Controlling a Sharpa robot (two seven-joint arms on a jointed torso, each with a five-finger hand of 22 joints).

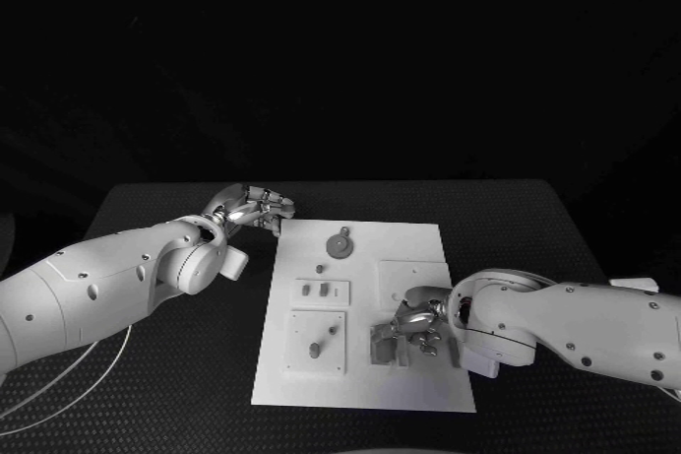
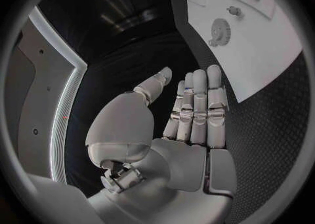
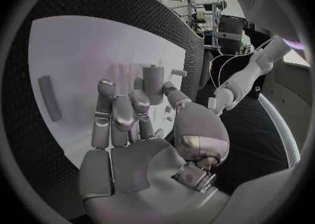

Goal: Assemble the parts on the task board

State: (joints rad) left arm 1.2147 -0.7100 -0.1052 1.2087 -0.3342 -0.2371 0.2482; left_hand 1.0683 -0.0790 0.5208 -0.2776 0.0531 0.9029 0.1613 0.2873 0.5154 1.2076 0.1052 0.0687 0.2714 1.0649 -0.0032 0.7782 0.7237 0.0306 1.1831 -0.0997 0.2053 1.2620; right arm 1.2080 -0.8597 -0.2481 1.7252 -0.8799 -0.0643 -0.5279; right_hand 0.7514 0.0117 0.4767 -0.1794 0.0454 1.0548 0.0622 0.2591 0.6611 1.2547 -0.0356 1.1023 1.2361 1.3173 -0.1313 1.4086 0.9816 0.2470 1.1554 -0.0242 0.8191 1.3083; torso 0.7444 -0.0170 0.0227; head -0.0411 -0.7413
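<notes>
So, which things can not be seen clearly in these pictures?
- Head view: the right robot hand covers the parts under it on the task board.
- Right wrist view: whether its fingers grip the upright part is unclear.
- Head view: the round part is too small for detail.

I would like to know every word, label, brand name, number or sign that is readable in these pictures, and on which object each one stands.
There is no readable text.
The task board carries no print or numbers.
The gear-shaped part lying on it has no marking.
The left hand and the right hand show no brand or label.
The equipment in the room behind, in the right wrist view, is too small to read.
</notes>
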